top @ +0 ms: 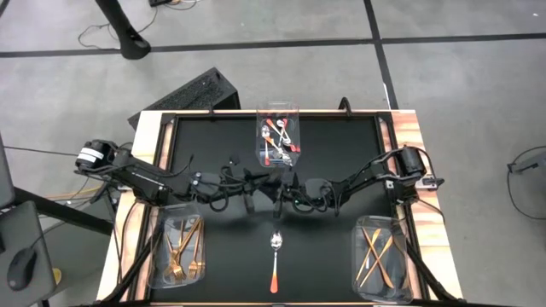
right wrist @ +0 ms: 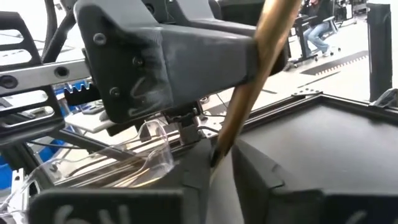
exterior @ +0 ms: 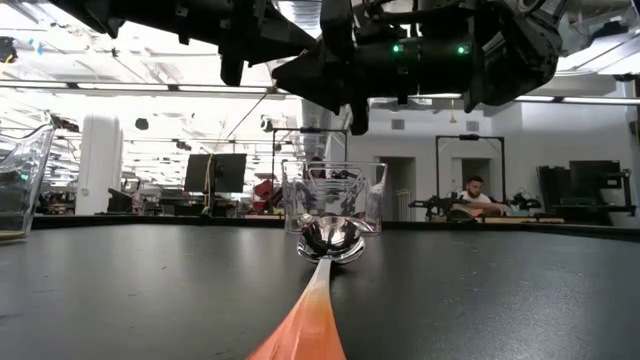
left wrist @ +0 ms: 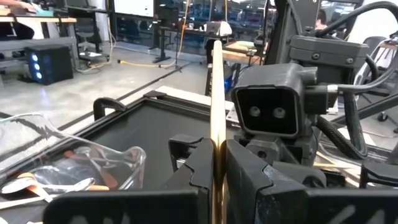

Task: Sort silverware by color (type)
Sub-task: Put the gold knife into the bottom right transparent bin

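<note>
A slim gold knife (left wrist: 216, 93) is held above the middle of the black table, between both grippers. My left gripper (left wrist: 217, 168) is shut on it, reaching in level from the table's left. My right gripper (right wrist: 222, 174) comes in level from the right and has its fingers closed around the same knife (right wrist: 255, 81). In the high view the two grippers meet at the table's middle (top: 278, 191). A spoon (top: 275, 256) with a silver bowl and an orange handle lies flat on the table nearer the front edge. My left gripper pinches the knife's shaft (left wrist: 216, 146) between its two fingers, which lie level and across it. The knife sticks out past the fingers and hangs clear of the table. My right gripper has the knife's shaft (right wrist: 219, 152) between its two fingers, level from the table's right and across it. The knife slants away past the left gripper's body; how far back it reaches I cannot tell.
A clear bin (top: 278, 136) at the far middle holds several spoons. A clear bin (top: 175, 251) at the near left holds gold forks, and one (top: 381, 256) at the near right holds gold knives. A raised frame (top: 166, 136) borders the black table. People sit in the room behind.
</note>
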`<action>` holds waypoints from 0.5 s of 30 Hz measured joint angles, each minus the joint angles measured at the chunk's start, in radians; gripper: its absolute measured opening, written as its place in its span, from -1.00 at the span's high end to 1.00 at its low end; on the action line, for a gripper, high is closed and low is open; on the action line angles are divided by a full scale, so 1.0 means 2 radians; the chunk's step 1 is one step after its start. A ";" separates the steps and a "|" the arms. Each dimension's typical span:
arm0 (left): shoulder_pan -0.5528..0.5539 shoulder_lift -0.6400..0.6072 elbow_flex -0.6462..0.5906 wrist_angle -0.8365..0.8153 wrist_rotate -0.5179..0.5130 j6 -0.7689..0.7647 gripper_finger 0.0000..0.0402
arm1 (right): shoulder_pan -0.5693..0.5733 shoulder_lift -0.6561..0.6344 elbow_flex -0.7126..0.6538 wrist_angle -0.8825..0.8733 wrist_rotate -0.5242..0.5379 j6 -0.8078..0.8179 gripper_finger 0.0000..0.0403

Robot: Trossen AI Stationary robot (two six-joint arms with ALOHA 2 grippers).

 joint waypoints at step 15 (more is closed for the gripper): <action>-0.001 -0.014 0.000 -0.035 -0.030 0.039 0.52 | 0.029 -0.083 0.000 -0.211 0.031 -0.001 0.94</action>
